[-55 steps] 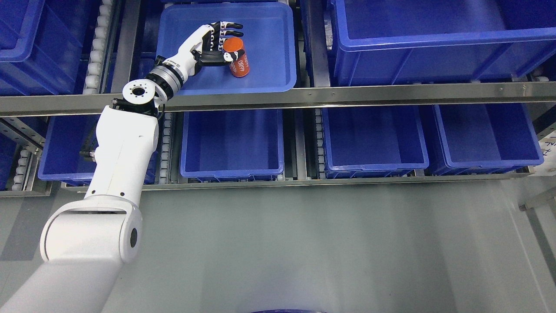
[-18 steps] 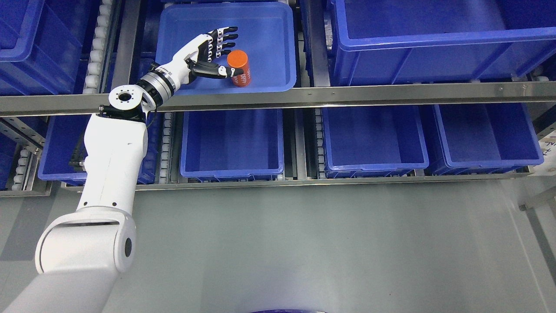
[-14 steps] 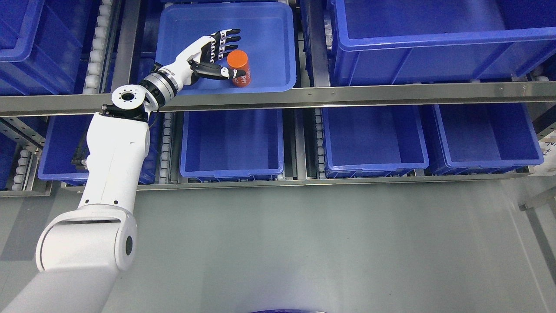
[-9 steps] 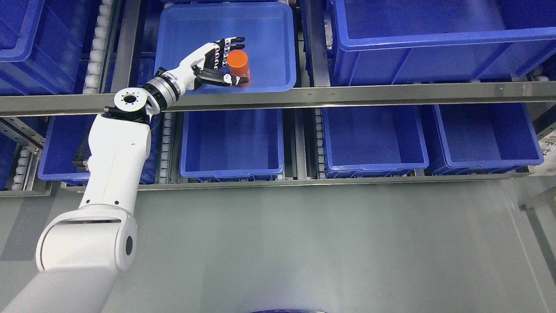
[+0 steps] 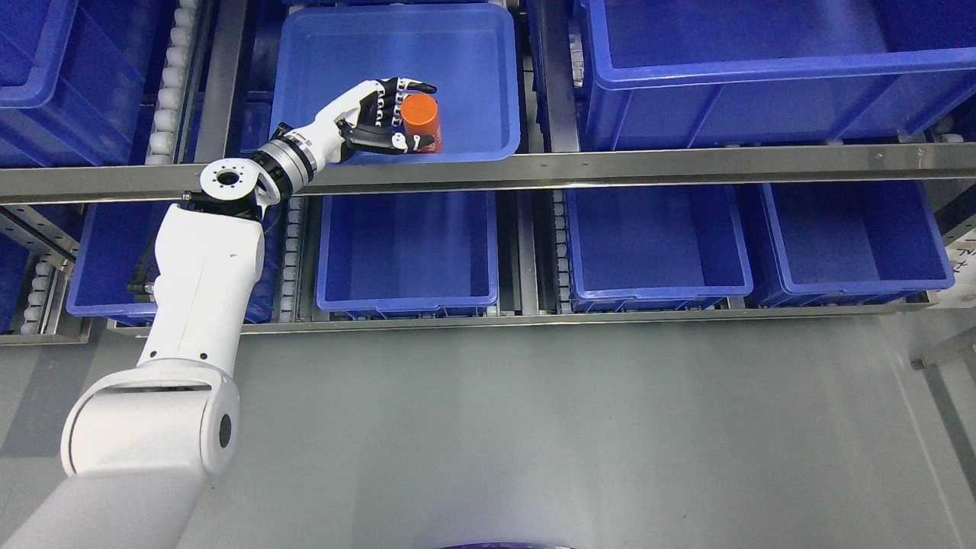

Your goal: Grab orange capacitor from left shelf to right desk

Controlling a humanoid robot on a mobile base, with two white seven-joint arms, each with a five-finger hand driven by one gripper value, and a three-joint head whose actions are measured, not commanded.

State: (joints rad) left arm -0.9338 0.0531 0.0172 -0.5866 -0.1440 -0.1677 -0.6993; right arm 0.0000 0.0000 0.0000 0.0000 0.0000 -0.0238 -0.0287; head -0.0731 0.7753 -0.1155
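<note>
Orange and smooth, the small plastic-sleeved cylindrical capacitor (image 5: 420, 122) stands upright in the near part of a shallow, glossy blue plastic tray (image 5: 473, 46) on the upper level of the shelf. Its flat round top faces up, and white print runs down its side, too small to read. My left hand (image 5: 381, 118), white-shelled with black jointed fingers (image 5: 396, 95), is closed around it from the left: the four fingers curl over the far side of the cylinder and the thumb crosses its near side, so the capacitor sits between them, touching both. I cannot tell whether its base is on the tray floor or just off it.

My white, hard-shelled left arm (image 5: 202, 282) reaches up from the lower left, over a brushed steel rail (image 5: 686, 162) that runs across the shelf front just near the tray. A ribbed metal wrist joint joins arm and hand.

I count one capacitor and one shallow tray. To the right of the tray stands one large deep blue plastic crate (image 5: 762, 91). On the lower level sit three deep blue plastic bins (image 5: 408, 252) side by side, with a fourth partly hidden behind my arm. White roller tracks (image 5: 169, 84) line the shelf on the left. Below lies smooth grey floor (image 5: 572, 435).
</note>
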